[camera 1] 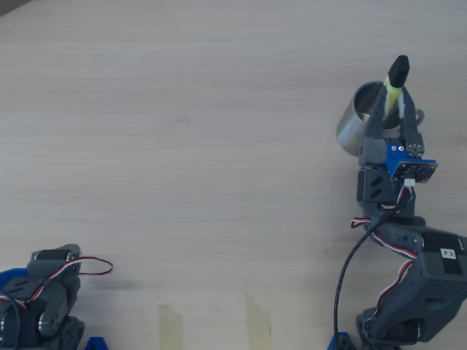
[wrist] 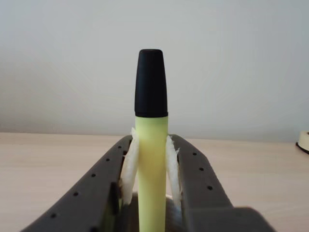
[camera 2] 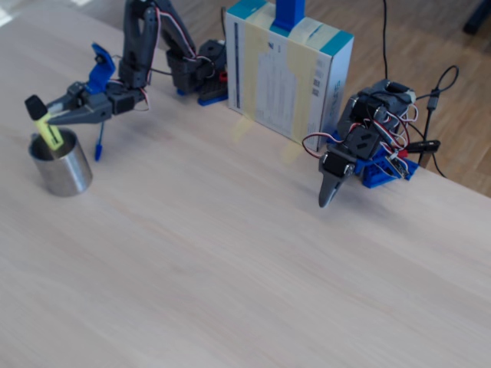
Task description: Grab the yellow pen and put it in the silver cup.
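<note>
gripper (camera 1: 394, 98): closed on the yellow pen (camera 1: 395, 82), its two fingers pressing white padding against the pen's yellow body from both sides in the wrist view (wrist: 151, 169).
yellow pen: standing nearly upright with the black cap on top; in the fixed view (camera 2: 44, 120) its lower end is dipping into the mouth of the silver cup while the cap is rising above the rim.
silver cup (camera 2: 63, 170): standing upright on the table, near the upper right in the overhead view (camera 1: 352, 125), directly below the gripper.
working arm (camera 1: 412, 270): reaching from the lower right edge of the overhead view up toward the cup.
blue pen (camera 2: 99, 142): showing just beside the cup in the fixed view, thin and steeply tilted; whether it is touching the cup cannot be told.
second arm (camera 2: 360, 149): sitting folded on a blue base, well apart from the cup, its tip pointing down at the table.
box (camera 2: 288, 73): standing upright between the two arms' bases in the fixed view.
table (camera 1: 182, 146): showing pale wood grain, with two tape strips (camera 1: 171, 326) lying near the lower edge of the overhead view.
</note>
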### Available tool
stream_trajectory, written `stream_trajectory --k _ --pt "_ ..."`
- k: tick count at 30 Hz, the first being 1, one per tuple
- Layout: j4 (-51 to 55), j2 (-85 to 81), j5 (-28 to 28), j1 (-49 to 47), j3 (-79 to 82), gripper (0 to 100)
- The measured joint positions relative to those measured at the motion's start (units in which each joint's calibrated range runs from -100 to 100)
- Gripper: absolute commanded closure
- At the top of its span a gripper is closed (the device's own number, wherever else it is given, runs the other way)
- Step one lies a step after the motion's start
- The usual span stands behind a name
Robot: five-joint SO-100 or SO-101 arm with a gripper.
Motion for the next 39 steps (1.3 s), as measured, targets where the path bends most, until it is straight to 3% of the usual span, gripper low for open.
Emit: stream_trajectory --k 8,17,32,39 --pt "0.67 3.0 -1.13 -0.17 -0.18 98" --pt "9.67 5.92 -1.59 0.08 -8.3 98" --pt "10.0 5.92 -1.79 0.08 -6.67 97" --pt "10.17 5.92 -2.61 0.08 -6.67 79"
